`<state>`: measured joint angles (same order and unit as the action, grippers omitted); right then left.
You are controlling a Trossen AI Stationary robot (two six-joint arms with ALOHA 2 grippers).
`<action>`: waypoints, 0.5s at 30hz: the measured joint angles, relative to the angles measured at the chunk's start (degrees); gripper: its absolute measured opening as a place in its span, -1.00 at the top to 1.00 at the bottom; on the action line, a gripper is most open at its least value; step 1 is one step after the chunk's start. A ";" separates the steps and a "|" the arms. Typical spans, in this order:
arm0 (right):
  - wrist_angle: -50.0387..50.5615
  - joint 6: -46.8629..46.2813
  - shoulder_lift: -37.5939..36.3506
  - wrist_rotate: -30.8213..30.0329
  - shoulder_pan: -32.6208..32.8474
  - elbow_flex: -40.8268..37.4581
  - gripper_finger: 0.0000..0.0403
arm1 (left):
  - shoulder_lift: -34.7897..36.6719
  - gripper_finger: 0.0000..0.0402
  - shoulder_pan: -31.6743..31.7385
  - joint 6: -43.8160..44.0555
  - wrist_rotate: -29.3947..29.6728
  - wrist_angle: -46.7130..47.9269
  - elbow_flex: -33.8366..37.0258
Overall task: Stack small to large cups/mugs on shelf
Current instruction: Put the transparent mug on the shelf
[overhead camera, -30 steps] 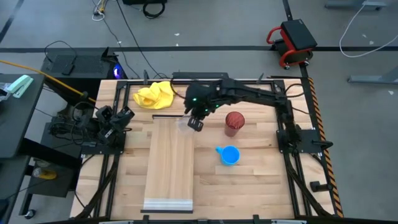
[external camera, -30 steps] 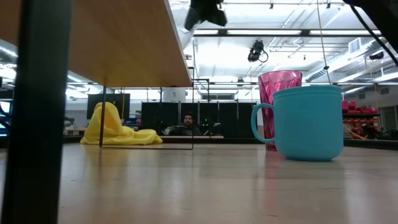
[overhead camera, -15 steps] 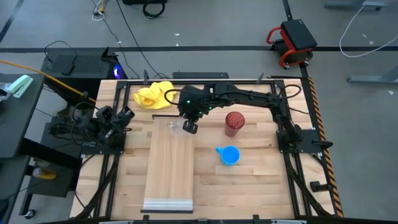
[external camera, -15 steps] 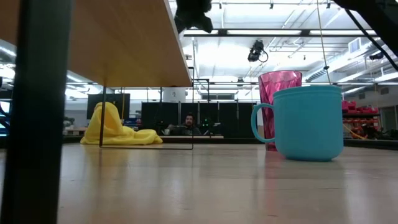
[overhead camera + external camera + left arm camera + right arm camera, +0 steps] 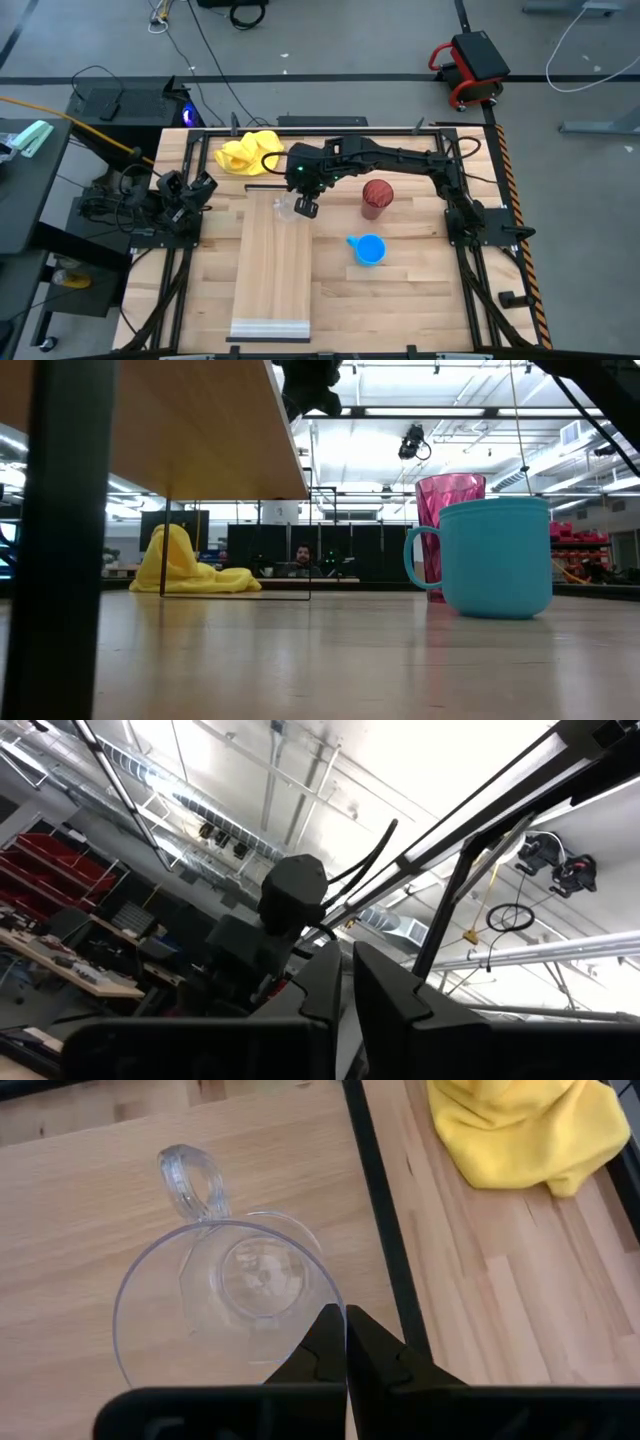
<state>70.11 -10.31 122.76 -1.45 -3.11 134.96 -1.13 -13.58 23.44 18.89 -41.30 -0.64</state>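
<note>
The small clear cup (image 5: 283, 206) with a handle is upright over the far end of the light wood shelf (image 5: 275, 270), near the shelf's dark edge (image 5: 385, 1230). My right gripper (image 5: 306, 207) is shut on the cup's rim. The dark red ribbed cup (image 5: 377, 197) and the blue mug (image 5: 370, 249) stand on the tabletop to the right of the shelf. My left gripper (image 5: 206, 183) is shut and parked at the table's left edge, pointing up at the ceiling (image 5: 345, 995). My right gripper pinches the clear cup's wall at the rim (image 5: 336, 1308), on the side away from the handle, with one finger inside and one outside. The fingers come from above, pointing down. The cup stays upright; whether its base rests on the shelf I cannot tell.
A yellow cloth (image 5: 248, 152) lies at the table's far edge behind the shelf. The low view shows the shelf (image 5: 200, 420) raised above the tabletop on dark legs (image 5: 65, 560). A person (image 5: 300, 555) shows far behind the table.
My right gripper has carried the clear cup a little toward the table's left edge, still over the shelf's far end. The cup has stayed upright in the hold.
</note>
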 joint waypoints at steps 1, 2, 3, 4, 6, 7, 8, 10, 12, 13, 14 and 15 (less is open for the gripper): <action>-0.19 -0.01 -0.07 0.00 0.00 0.00 1.00 | 0.00 0.80 0.02 0.00 -0.02 0.14 0.00; -0.32 -0.01 -0.12 0.00 0.00 0.02 1.00 | 0.00 0.81 0.00 0.00 -0.02 0.16 0.00; -0.33 0.00 -0.13 0.00 0.00 0.02 1.00 | 0.00 0.81 0.00 0.00 0.02 0.14 0.00; -0.33 0.00 -0.13 0.00 0.00 0.02 1.00 | 0.00 0.82 0.02 0.00 0.01 0.17 0.00; -0.33 0.00 -0.13 0.02 0.00 0.02 0.99 | 0.00 0.83 0.02 0.00 0.00 0.21 0.00; -0.35 0.00 -0.13 0.02 0.00 0.02 0.99 | 0.00 0.83 0.01 0.00 0.00 0.20 0.00; -0.35 0.00 -0.13 0.02 0.00 0.02 0.99 | 0.00 0.84 0.02 0.03 0.00 0.22 0.00; -0.38 0.00 0.01 0.02 0.00 0.02 0.99 | 0.00 0.84 0.01 0.85 -0.02 0.44 0.00; -0.56 0.00 0.17 0.04 0.00 0.02 0.99 | 0.00 0.82 -0.03 2.18 -0.20 2.18 0.00; -0.47 0.00 0.24 0.04 0.00 0.02 0.99 | -0.07 0.81 -0.13 3.00 -0.74 3.55 0.00; -0.45 0.00 0.24 0.04 0.00 0.02 0.99 | -0.47 0.79 -0.20 3.51 -1.02 4.63 0.00; -0.50 0.00 0.24 0.04 0.00 0.02 0.98 | -0.99 0.78 -0.24 4.40 -1.16 5.60 0.00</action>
<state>69.60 -10.31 123.00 -1.41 -3.11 134.98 -2.11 -13.82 27.84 17.73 -35.70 -0.64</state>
